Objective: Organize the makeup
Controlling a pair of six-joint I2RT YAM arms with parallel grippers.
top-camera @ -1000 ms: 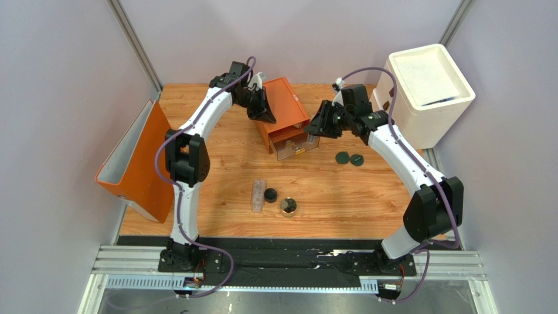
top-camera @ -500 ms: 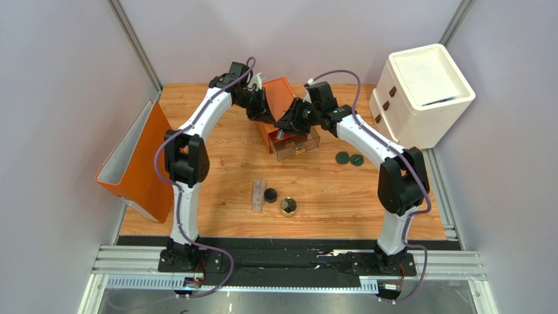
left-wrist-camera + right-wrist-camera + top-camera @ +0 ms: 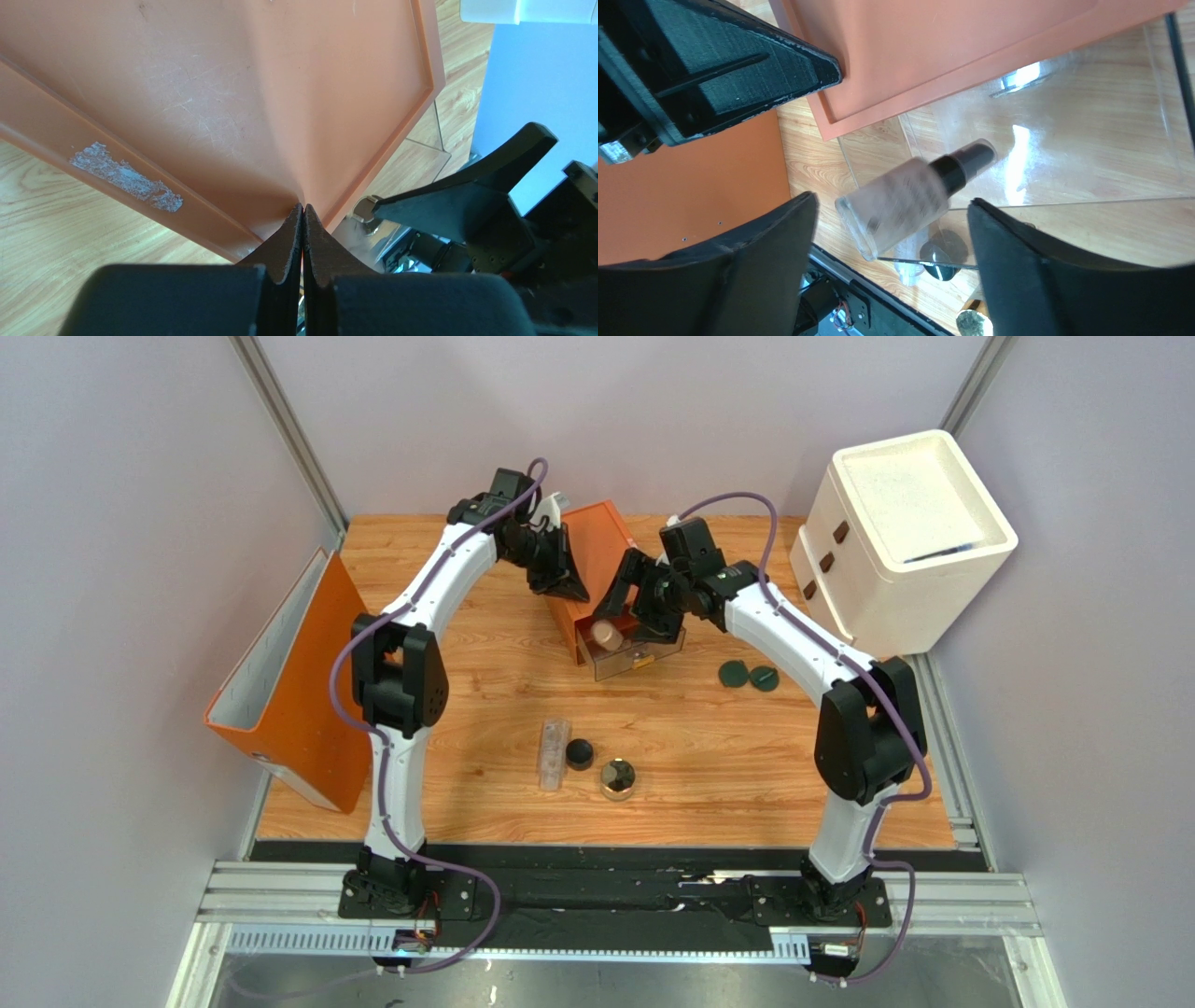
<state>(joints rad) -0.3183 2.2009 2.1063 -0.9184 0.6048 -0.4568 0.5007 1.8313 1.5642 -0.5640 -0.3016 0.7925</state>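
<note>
My right gripper (image 3: 633, 611) hangs open over the clear drawer (image 3: 1088, 147) pulled out of the orange box (image 3: 613, 560). The tan tube with dark cap (image 3: 910, 198) shows blurred and tilted between the spread fingers, free of both, inside the drawer (image 3: 634, 651); it is the tan tube (image 3: 606, 634) in the top view. My left gripper (image 3: 303, 208) is shut, tips pressed on the orange box top (image 3: 267, 91). On the table lie the clear tube (image 3: 556, 753), black pot (image 3: 578, 752), gold-rimmed jar (image 3: 617, 780) and two dark-green discs (image 3: 746, 675).
A big white cabinet (image 3: 905, 525) stands at the back right. An orange bin (image 3: 288, 693) leans at the table's left edge. Grey walls close in the back and both sides.
My right arm swung left from beside the box to over the open drawer. Its jaws then opened and the tan tube left them for the drawer. The left arm held still.
</note>
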